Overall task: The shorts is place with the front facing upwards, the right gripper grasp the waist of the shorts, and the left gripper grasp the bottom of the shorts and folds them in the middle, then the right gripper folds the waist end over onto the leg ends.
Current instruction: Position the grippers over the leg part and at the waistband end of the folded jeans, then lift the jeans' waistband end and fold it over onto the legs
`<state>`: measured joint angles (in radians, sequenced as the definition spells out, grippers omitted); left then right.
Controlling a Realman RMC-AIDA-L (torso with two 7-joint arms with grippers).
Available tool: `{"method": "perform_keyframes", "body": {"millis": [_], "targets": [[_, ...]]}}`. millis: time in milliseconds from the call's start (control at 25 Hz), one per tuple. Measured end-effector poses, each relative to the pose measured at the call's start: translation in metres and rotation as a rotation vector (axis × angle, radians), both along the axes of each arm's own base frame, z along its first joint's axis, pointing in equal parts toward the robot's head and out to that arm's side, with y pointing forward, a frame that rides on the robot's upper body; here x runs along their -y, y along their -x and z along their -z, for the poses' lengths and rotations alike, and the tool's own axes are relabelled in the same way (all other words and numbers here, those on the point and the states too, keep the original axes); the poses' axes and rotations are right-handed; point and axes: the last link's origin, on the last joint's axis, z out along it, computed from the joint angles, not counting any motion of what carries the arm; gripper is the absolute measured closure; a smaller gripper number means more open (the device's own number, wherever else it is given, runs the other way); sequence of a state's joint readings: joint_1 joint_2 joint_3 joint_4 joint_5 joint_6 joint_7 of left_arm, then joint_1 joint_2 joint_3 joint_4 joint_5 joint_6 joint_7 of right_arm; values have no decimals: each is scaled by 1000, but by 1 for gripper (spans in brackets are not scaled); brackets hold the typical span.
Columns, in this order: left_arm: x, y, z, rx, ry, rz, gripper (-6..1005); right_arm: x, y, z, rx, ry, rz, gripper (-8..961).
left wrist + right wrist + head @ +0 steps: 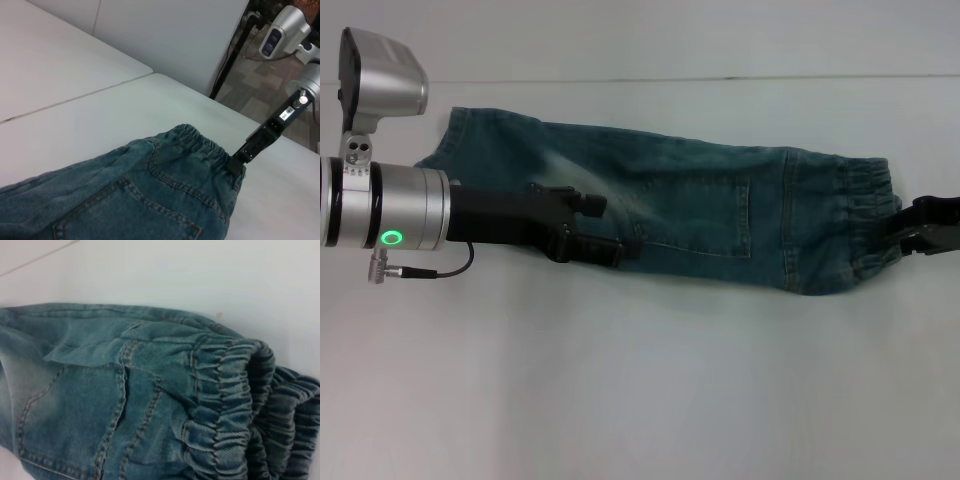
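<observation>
The shorts point(720, 210) lie folded lengthwise across the white table, with a back patch pocket point(705, 215) showing on top. The leg ends point(455, 135) point to the left. The gathered waist point(865, 215) is at the right. My right gripper point(898, 228) comes in from the right edge and is shut on the waistband's near corner; the left wrist view shows this grip on the waistband point(200, 142) by the right gripper point(236, 162). My left gripper point(605, 228) hovers over the shorts' near edge at mid-leg, open, holding nothing. The right wrist view shows the puckered waistband point(235, 405) up close.
The white table point(640, 380) has bare surface in front of the shorts and a seam line point(720, 78) behind them. In the left wrist view the table's far edge point(300, 145) drops to a floor with a black pole point(232, 55).
</observation>
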<state>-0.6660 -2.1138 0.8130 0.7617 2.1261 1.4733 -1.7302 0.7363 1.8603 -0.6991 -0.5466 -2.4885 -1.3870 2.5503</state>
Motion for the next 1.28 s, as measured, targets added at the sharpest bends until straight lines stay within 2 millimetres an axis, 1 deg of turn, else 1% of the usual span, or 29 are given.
{"method": "perform_keyframes", "body": {"millis": [200, 640, 720, 1000, 1160, 1280], "targets": [[0, 0, 1, 1, 0, -1, 156, 0, 3, 6, 2, 11, -45, 560], [0, 0, 0, 0, 0, 0, 171, -1, 6, 9, 12, 26, -81, 797], [0, 0, 0, 0, 0, 0, 174, -1, 6, 9, 13, 28, -86, 881], [-1, -1, 1, 5, -6, -1, 183, -1, 8, 6, 6, 29, -107, 881], [-5, -1, 4, 7, -43, -21, 189, 0, 10, -6, -26, 25, -123, 882], [-14, -3, 11, 17, -120, -53, 193, 3, 10, -20, -47, 18, -137, 882]]}}
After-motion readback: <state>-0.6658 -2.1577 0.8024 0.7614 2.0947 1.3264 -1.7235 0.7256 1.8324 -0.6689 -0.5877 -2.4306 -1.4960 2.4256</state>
